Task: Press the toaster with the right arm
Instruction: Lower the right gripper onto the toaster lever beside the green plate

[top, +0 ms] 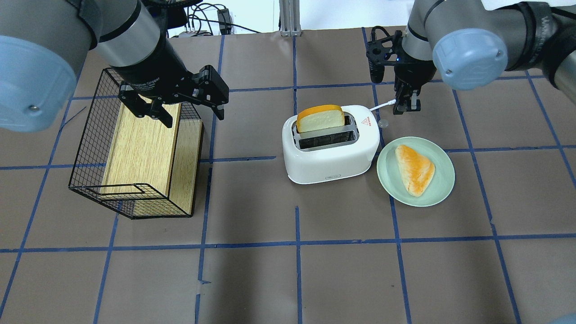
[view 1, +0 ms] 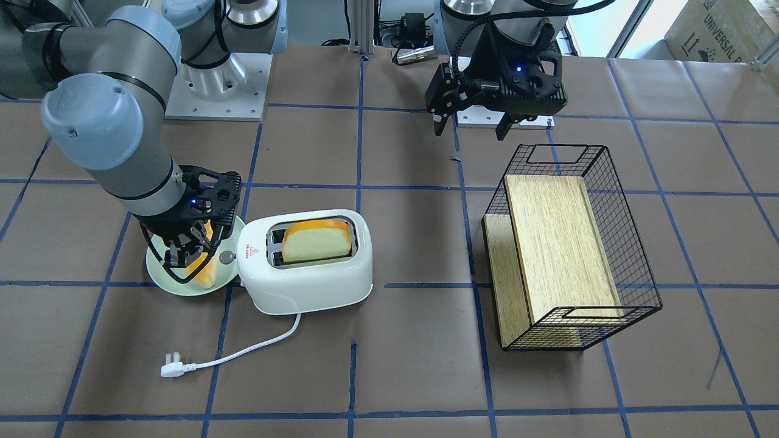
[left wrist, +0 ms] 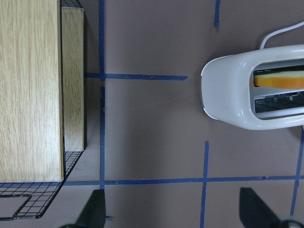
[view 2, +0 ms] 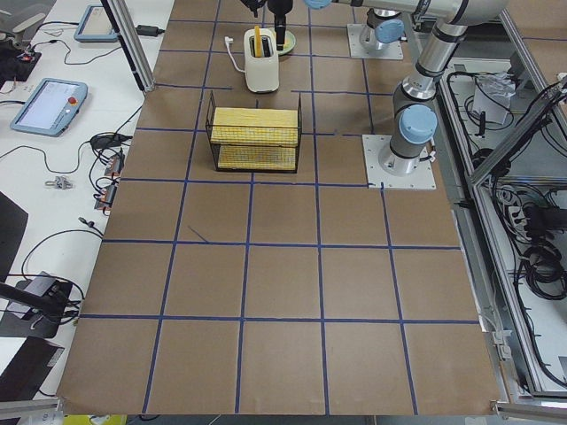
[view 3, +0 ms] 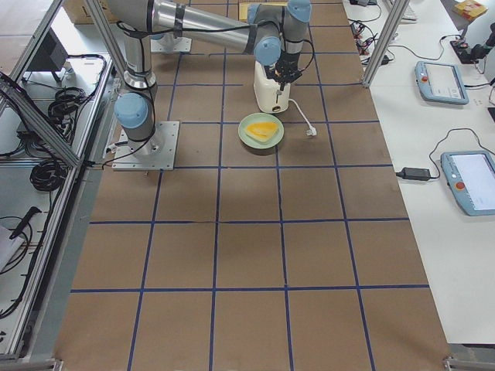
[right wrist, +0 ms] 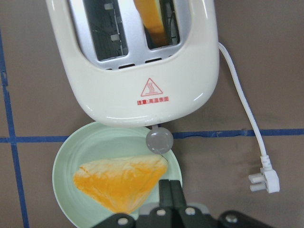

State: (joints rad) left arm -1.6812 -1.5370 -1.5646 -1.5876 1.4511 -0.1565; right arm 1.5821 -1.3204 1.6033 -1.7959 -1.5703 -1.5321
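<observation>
The white two-slot toaster stands mid-table with an orange-crusted bread slice upright in one slot. Its silver lever knob sticks out at the end with the red triangle mark. My right gripper is shut and empty. It hovers just beside that end, over the plate's edge. In the right wrist view its fingertips are a short way from the knob, not touching it. My left gripper is open and empty, above bare table between the wire basket and the toaster.
A pale green plate with a triangular bread piece lies against the toaster's knob end. The white cord and plug trail on the table. A black wire basket with a wooden board stands on the other side.
</observation>
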